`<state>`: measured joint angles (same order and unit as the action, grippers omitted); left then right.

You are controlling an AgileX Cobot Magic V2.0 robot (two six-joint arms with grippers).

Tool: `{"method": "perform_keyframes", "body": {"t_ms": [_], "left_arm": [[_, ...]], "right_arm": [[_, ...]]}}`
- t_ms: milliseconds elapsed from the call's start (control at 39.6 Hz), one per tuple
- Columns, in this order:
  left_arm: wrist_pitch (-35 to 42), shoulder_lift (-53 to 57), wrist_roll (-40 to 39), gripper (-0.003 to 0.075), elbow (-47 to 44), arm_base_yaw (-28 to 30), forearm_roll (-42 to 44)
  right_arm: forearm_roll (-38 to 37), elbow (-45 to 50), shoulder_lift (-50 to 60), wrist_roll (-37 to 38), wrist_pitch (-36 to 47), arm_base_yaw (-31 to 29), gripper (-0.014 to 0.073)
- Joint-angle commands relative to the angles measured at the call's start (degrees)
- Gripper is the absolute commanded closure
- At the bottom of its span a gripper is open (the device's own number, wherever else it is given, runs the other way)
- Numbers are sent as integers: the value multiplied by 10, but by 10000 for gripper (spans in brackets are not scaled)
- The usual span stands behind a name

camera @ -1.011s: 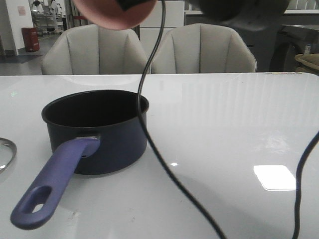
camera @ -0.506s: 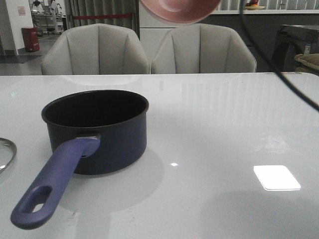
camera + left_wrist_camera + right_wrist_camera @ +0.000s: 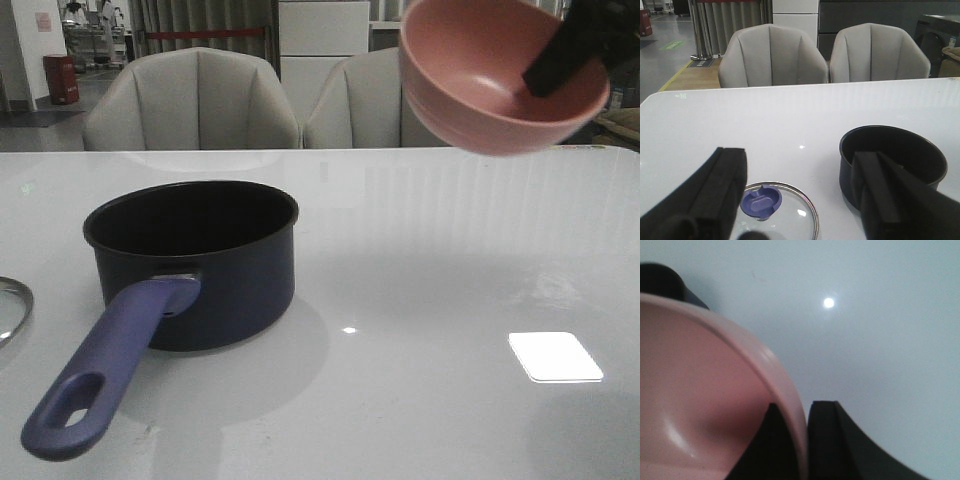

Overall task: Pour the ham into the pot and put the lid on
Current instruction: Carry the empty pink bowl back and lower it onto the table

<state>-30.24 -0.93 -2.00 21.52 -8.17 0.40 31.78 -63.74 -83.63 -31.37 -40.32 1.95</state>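
Pink bowl hung high at the far right in the front view, its rim pinched by the right hand; the navy pot sat on the white desk at left. From the left wrist, the left hand gaped apart above the lid, which lay left of the pot. The right wrist showed fingers clamping the bowl's rim; no ham was visible.

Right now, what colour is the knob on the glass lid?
Purple-blue, matching the pot handle; the knob shows best in the left wrist view.

Right pincer clamped; left pincer agape.
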Motion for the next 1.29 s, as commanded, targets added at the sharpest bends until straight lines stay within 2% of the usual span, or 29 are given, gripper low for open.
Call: {"method": "perform_keyframes", "body": {"t_ms": [0, 101, 202, 354, 733, 834, 1036, 1112, 1264], "left_arm": [[45, -9, -3, 240, 14, -3, -1], [45, -9, -3, 240, 14, -3, -1], [45, -9, -3, 240, 14, -3, -1], [45, -9, -3, 240, 14, -3, -1], [45, -9, -3, 240, 14, -3, -1], [45, -9, -3, 240, 14, -3, -1], [45, -9, -3, 240, 14, -3, -1], [45, -9, -3, 240, 14, -3, -1], [45, -9, -3, 240, 14, -3, -1]], "right_arm": [[-117, -16, 26, 107, -3, -4, 455], [-205, -16, 25, 184, -27, -4, 455], [-239, -16, 15, 200, -62, -4, 455], [-229, -16, -25, 200, -89, -4, 455], [-182, -16, -127, 199, -48, -4, 449], [-181, -16, -151, 199, -41, -4, 393], [-183, -16, -171, 198, -36, -4, 162], [-183, -21, -170, 198, -31, -4, 130], [-183, -25, -153, 187, -34, -4, 128]]}}
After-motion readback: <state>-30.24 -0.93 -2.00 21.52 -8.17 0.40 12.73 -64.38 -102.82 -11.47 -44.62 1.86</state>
